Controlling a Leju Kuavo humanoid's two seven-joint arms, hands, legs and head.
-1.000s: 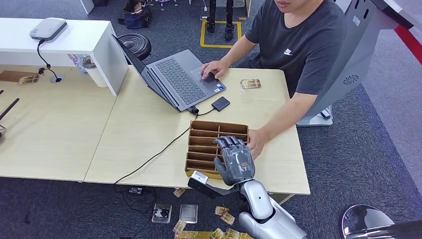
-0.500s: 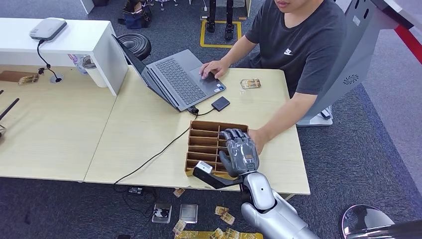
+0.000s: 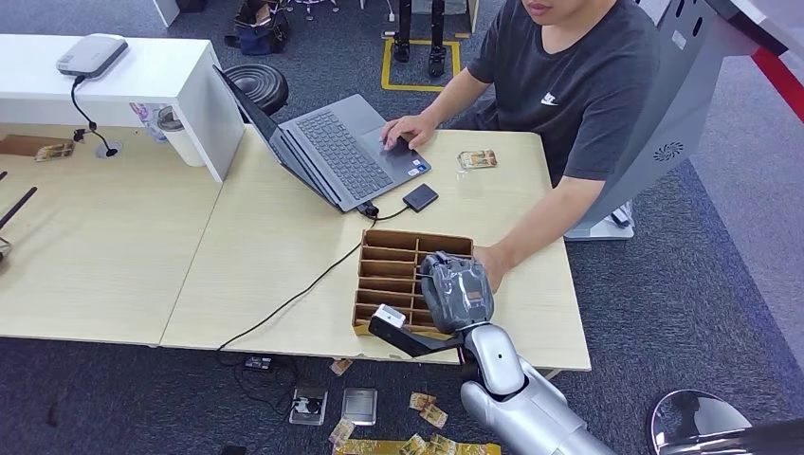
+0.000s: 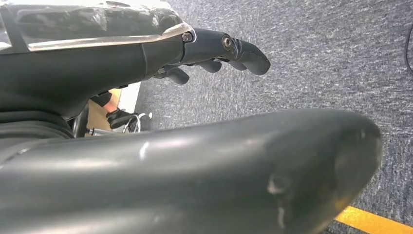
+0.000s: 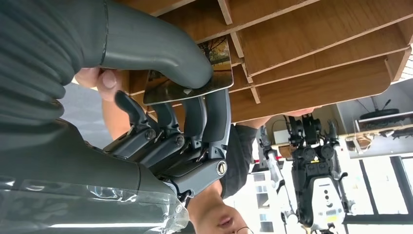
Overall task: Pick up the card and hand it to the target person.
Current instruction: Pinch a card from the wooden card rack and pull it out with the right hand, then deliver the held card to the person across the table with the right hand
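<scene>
My right hand [image 3: 455, 289] hangs over the right side of the wooden slotted organizer [image 3: 384, 265] on the table, fingers curled down into it. In the right wrist view the hand [image 5: 160, 126] pinches a picture card [image 5: 214, 68] between the thick thumb and the dark fingers, at the organizer's dividers [image 5: 316, 58]. A seated person [image 3: 569, 85] in a dark shirt rests a hand [image 3: 491, 265] on the table just right of the organizer. My left hand [image 4: 214, 53] hangs over grey carpet, fingers loosely apart and holding nothing.
An open laptop [image 3: 341, 152] with the person's other hand on it stands behind the organizer. A black box [image 3: 420, 197], a cable [image 3: 294, 299] and another card [image 3: 477, 159] lie on the table. Cards litter the floor [image 3: 427, 412] below the near edge.
My right hand has moved forward over the organizer, and its fingers have curled down from spread to closed on a card. The person has not moved.
</scene>
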